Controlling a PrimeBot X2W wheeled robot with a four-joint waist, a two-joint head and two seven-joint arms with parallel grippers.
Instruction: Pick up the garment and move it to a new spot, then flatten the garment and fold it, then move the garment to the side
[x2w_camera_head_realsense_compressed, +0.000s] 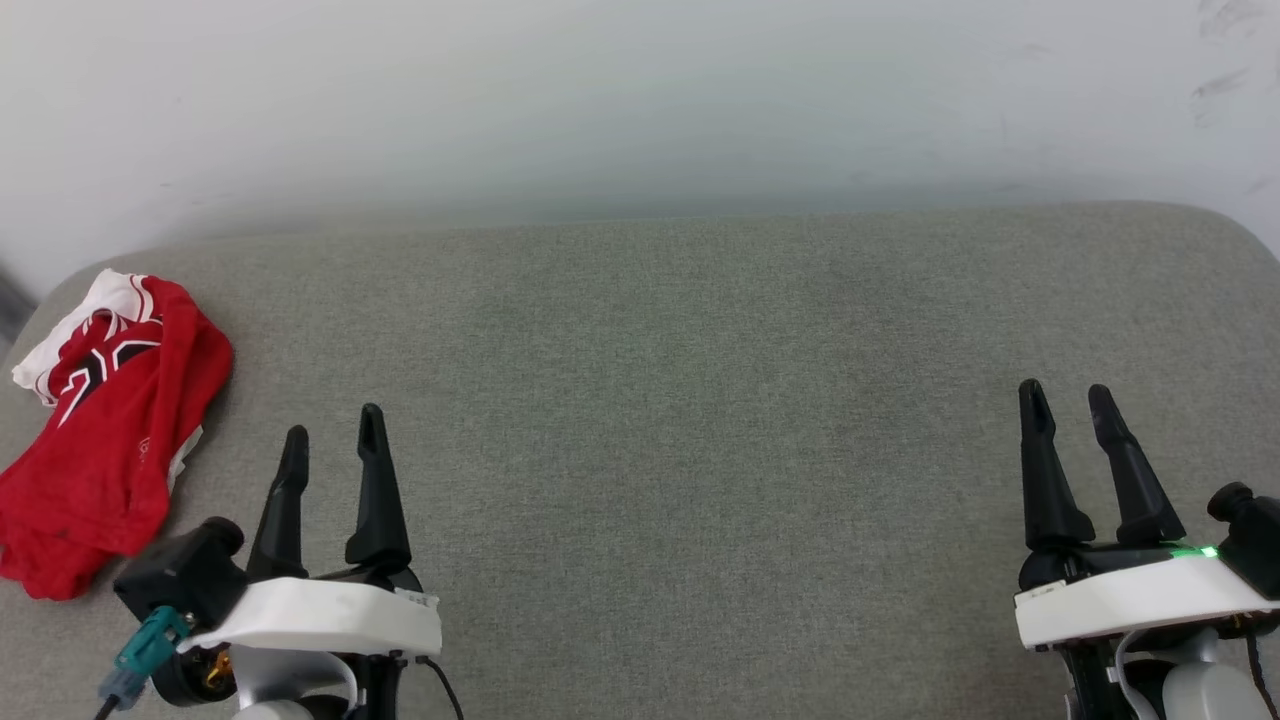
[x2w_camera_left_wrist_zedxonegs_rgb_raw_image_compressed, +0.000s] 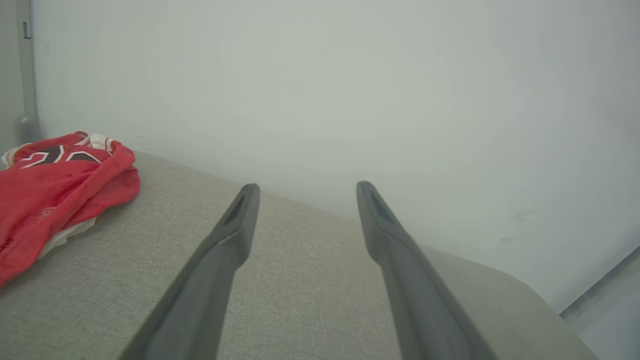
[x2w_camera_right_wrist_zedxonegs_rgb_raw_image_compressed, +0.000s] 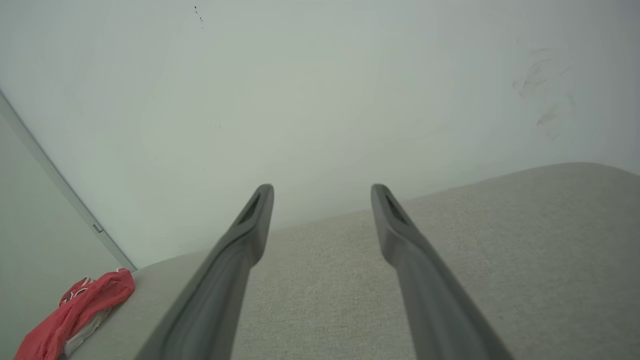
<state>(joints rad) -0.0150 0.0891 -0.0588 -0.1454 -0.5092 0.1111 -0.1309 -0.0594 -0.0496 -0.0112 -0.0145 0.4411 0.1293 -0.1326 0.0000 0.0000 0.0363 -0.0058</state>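
So where I'm at: basically at square one, as far as I can judge. The garment (x2w_camera_head_realsense_compressed: 100, 440) sits in a crumpled red heap at the far left edge of the counter (x2w_camera_head_realsense_compressed: 700, 400), back by the wall (x2w_camera_head_realsense_compressed: 640, 100), with a bit of white sleeve and part of the black number poking out. It doesn't look flattened or folded to me, just bunched up, so I'd say the pick-up, the move, the flatten, the fold and the final shove to the side are all left to do.

Left gripper (x2w_camera_head_realsense_compressed: 334, 421) hovers just right of the heap, not touching it, jaws spread wide with nothing between them. Right gripper (x2w_camera_head_realsense_compressed: 1064, 388) is way over on the other side, well apart from the cloth, also wide open and empty. The left one is the obvious pick for the first grab.
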